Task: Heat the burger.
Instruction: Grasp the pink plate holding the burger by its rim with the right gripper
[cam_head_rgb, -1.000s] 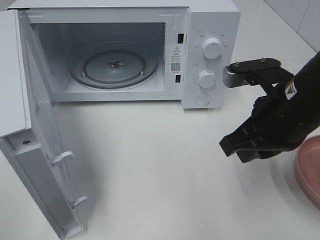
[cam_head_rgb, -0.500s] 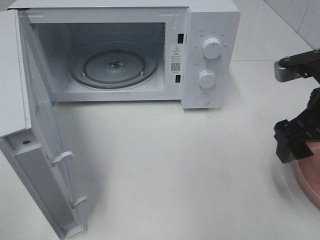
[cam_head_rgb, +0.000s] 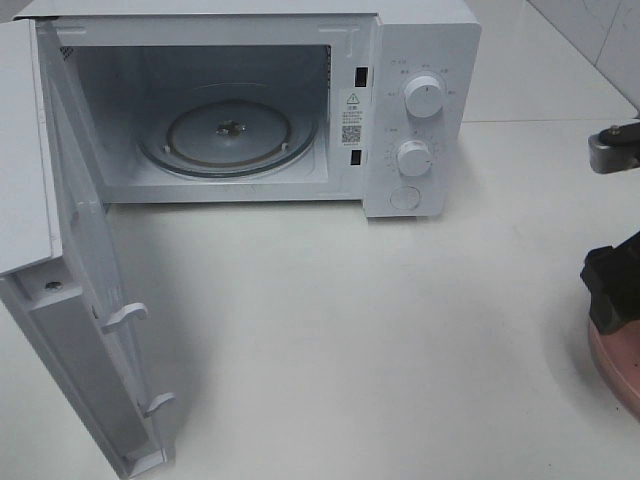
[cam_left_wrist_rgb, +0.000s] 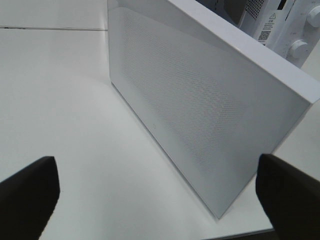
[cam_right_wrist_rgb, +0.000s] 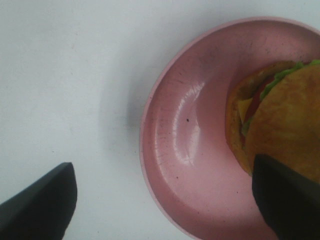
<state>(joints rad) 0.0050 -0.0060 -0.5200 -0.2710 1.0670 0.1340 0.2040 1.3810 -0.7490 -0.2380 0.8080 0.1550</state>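
The burger (cam_right_wrist_rgb: 280, 115) sits on the pink plate (cam_right_wrist_rgb: 190, 165), close to one side of it; the plate is on the white tabletop (cam_head_rgb: 350, 330), off to the right of the microwave (cam_head_rgb: 420, 60) and well apart from it. The right pincer (cam_right_wrist_rgb: 161, 170) hangs over the plate with its two dark fingers spread wide; one finger is out over the bare tabletop and the other is by the burger; it holds nothing. The left pincer (cam_left_wrist_rgb: 156, 165) is wide too and holds nothing; it waits near the outside of the microwave door (cam_head_rgb: 80, 300). The door is swung all the way open, and the glass turntable (cam_head_rgb: 230, 135) inside has nothing on it; so the opening part looks done. I think the rest is not yet done: pick up the burger or its plate, put it inside, shut the door and turn the knobs (cam_head_rgb: 424, 97). Some things are hard to see; the high camera shows only a thin slice of the plate at its right edge and no burger at all; it shows just a small dark bit of the right arm there. In the right wrist view the burger is cut off at the side, and one dark finger covers a part of it; I cannot tell if that finger touches the bun. The left arm does not show in the high view.
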